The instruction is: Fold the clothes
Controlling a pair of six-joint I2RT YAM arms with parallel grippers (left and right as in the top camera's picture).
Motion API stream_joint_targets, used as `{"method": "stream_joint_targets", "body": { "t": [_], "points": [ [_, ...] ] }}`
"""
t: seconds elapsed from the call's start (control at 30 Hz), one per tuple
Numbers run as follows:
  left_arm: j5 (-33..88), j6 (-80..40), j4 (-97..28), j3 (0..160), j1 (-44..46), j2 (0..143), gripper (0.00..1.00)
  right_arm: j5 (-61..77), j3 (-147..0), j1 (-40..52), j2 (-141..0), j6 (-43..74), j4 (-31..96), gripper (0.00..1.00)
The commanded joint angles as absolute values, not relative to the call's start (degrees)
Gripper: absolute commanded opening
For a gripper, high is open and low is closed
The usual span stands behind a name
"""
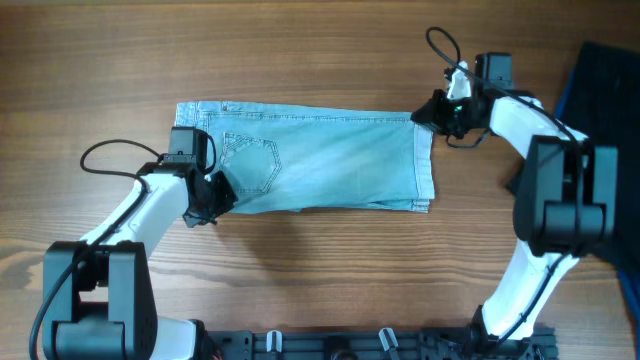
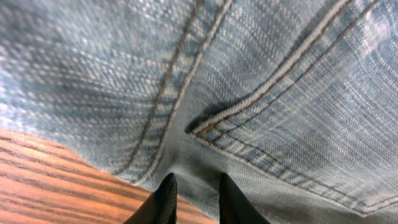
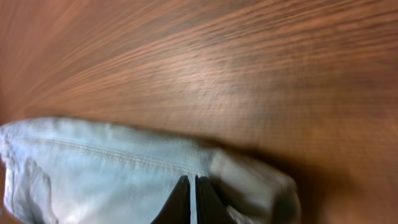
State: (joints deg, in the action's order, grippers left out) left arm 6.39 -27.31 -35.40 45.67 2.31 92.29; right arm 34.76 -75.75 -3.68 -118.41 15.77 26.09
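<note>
On the left, the left gripper sits at the lower left edge of the denim shorts, just below the stitched back pocket. In the left wrist view its two dark fingers stand close together with the denim edge running between them, but the jaws are still part open and not yet grasping the cloth there. The pocket's pointed seam lies just ahead of the tips, and bare wood shows to the left.

The shorts lie flat across the middle of the wooden table. They are doubled over into a long rectangle, with the waistband end to the left and the hemmed leg ends to the right.

On the right, the right gripper is at the upper right corner of the shorts, on the leg hem. In the right wrist view its fingers are clenched with only a thin pale sliver between them, right at the hem's edge. Whether cloth is caught in them I cannot tell.

A dark cloth lies at the far right, well apart from the shorts.
</note>
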Motion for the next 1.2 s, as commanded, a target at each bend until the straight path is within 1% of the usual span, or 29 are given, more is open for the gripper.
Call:
{"method": "stream_joint_targets", "body": {
  "t": [0.0,0.07,0.13,0.2,0.27,0.3,0.33,0.37,0.4,0.43,0.47,0.5,0.57,0.7,0.83,0.9,0.97,1.03,1.13,1.17],
  "points": [
    [14.0,-24.1,-36.8,49.2,2.1,90.0,0.25,36.5,-75.3,-3.7,-108.5,10.3,33.1,0.05],
    [20.5,-21.7,-37.9,53.0,2.2,87.8,0.23,36.5,-75.3,-3.0,-104.8,10.3,39.4,0.05],
    [32.5,-16.4,-38.3,57.1,2.2,86.1,0.21,36.4,-75.3,-1.0,-103.1,8.5,47.9,0.05],
    [37.5,-15.2,-36.9,58.4,2.4,85.9,0.2,35.6,-75.3,1.6,-103.7,6.0,52.2,0.04],
    [35.9,-15.2,-32.8,58.5,3.8,86.4,0.2,32.5,-75.3,6.7,-104.6,2.7,53.7,0.05],
    [32.9,-15.2,-30.4,58.5,5.4,87.3,0.2,30.7,-75.3,9.1,-105.3,1.6,52.8,0.08],
    [30.5,-15.4,-28.1,58.5,6.7,88.4,0.2,27.4,-75.3,11.4,-105.9,1.3,51.9,0.14],
    [29.3,-15.4,-26.0,58.5,7.8,89.5,0.19,24.2,-75.3,13.1,-106.6,1.5,51.4,0.18],
    [28.3,-15.4,-23.7,58.5,8.8,90.7,0.19,21.6,-75.3,14.6,-107.3,1.6,50.8,0.19],
    [27.2,-15.6,-21.0,58.5,9.8,92.3,0.18,20.5,-75.3,15.8,-108.0,1.5,50.2,0.17],
    [26.6,-16.1,-18.7,58.5,10.5,94.2,0.16,20.5,-75.3,17.0,-109.6,1.6,49.5,0.1],
    [25.8,-17.4,-16.8,58.5,11.0,96.2,0.15,20.5,-75.3,17.6,-111.0,1.7,49.5,0.08],
    [23.1,-19.7,-14.7,58.5,11.2,100.2,0.1,20.5,-75.3,17.9,-114.3,3.2,50.3,0.04],
    [19.7,-21.3,-11.2,58.5,11.1,107.5,0.08,20.2,-75.3,17.9,-120.4,6.4,53.5,0.04],
    [7.3,-25.1,-6.8,58.5,11.0,111.0,0.08,11.9,-75.3,17.8,-122.4,8.5,58.6,0.04],
    [-2.7,-33.8,-6.6,58.5,9.1,112.4,0.06,6.6,-75.3,17.8,-122.4,9.1,60.7,0.05],
    [-2.1,-34.8,-3.8,58.5,5.4,113.8,0.06,5.7,-75.3,17.7,-122.4,9.1,61.4,0.04],
    [1.2,-34.8,-1.5,58.5,1.5,113.8,0.08,5.7,-75.3,17.6,-122.4,9.1,61.6,0.04],
    [15.1,-32.5,-0.6,60.8,-3.9,113.2,0.18,5.8,-75.3,17.5,-122.4,9.1,61.6,0.04],
    [20.5,-30.5,-1.5,61.8,-5.3,112.6,0.24,6.0,-75.3,17.6,-122.4,9.0,61.6,0.04]
  ]
}}
